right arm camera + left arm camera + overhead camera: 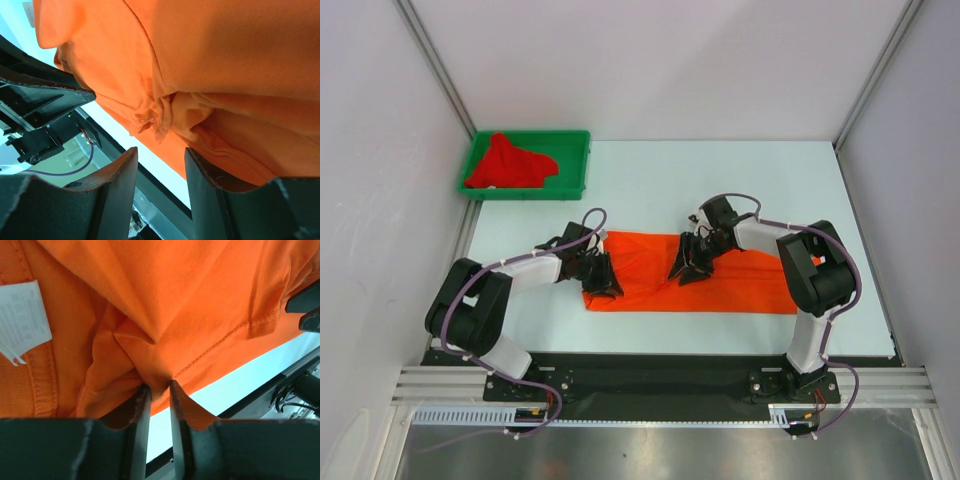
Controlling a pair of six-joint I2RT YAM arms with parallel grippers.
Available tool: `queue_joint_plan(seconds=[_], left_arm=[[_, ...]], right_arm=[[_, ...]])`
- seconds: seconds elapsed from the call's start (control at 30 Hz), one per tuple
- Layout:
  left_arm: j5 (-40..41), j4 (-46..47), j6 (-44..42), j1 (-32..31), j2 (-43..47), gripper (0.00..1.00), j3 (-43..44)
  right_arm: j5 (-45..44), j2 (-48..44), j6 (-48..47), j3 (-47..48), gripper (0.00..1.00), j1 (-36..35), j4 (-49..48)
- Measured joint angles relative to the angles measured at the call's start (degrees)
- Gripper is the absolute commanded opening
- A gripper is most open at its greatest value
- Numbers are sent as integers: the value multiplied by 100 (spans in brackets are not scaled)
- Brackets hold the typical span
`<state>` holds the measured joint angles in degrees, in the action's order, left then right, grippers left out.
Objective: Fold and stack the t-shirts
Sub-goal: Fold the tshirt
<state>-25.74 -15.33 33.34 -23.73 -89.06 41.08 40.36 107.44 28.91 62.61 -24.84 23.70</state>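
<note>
At the left end of the orange t-shirt [745, 285], the left gripper [158, 386] pinches a fold, probably to carry it over, while at its middle the right gripper [161, 152] holds its jaws apart.

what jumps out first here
The orange tee lies spread in the middle, the brightest thing in view. The left gripper pinches a fold at its left end; the right gripper stands open over its middle. A red tee lies bunched in the green tray, far left.
</note>
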Motion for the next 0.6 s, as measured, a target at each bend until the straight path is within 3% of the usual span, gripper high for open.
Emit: queue_joint_plan(seconds=[0.3,0.6], left_arm=[[-105,66,151,-2,-7,12,0],[-286,87,422,-37,273,11,0]], right_arm=[[122,28,118,0,43,-39,-256],[219,197,155,2,35,-127,-313]])
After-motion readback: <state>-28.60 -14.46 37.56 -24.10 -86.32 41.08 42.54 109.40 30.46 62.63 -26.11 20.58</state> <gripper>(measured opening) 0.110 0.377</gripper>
